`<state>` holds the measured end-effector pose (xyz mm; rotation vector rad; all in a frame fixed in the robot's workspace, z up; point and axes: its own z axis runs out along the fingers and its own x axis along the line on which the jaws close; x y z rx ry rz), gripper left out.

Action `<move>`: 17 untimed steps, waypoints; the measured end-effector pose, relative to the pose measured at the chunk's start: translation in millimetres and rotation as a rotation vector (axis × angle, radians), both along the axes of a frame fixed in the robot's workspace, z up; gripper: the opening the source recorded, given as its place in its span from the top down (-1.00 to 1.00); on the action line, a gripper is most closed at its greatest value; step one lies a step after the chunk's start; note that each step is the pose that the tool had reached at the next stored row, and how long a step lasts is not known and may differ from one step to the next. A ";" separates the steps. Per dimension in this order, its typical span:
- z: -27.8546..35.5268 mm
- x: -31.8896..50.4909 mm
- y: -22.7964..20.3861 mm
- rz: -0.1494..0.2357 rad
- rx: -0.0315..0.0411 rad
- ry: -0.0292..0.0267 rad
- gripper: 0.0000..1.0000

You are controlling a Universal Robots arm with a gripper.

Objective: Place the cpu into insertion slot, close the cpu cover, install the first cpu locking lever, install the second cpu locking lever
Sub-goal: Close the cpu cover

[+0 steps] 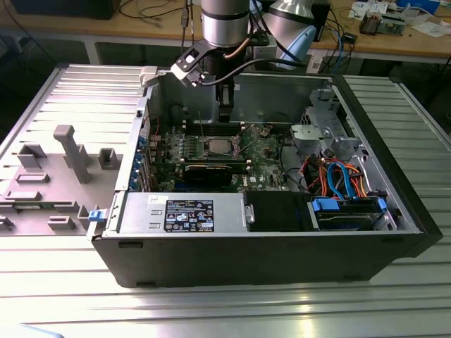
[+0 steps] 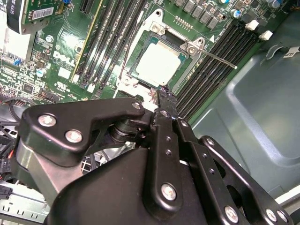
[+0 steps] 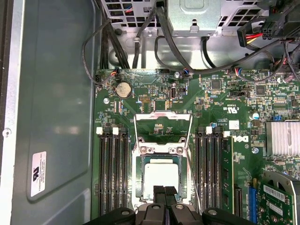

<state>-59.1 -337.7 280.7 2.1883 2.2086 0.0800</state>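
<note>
The cpu [image 3: 161, 176] lies flat in the insertion slot [image 3: 139, 178], its silvery top facing up; in the second wrist view the cpu [image 2: 159, 63] sits just beyond my fingertips. The cpu cover [image 3: 162, 115] stands swung open past the socket, with green board visible through its window. A thin locking lever rod [image 2: 213, 57] sticks out sideways from the socket corner, unlatched. My gripper [image 3: 164, 191] hangs above the near edge of the socket, shut with nothing in it. In the exterior view the gripper [image 1: 225, 113] hovers over the motherboard [image 1: 264, 151] inside the open case.
Long black memory slots [image 3: 112, 168] flank the socket on both sides. A memory module stands upright in its slot on the side of the board nearer the camera. Cable bundles [image 3: 140, 42] and a drive cage [image 1: 320, 134] crowd the exterior view's right. The case wall [image 3: 56, 103] is close beside the board.
</note>
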 end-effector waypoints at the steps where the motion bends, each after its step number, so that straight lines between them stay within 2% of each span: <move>1: 0.0 0.0 0.0 0.000 0.0000 0.0000 0.79; 17: 0.0 3.2 0.0 0.000 0.0001 0.0012 0.79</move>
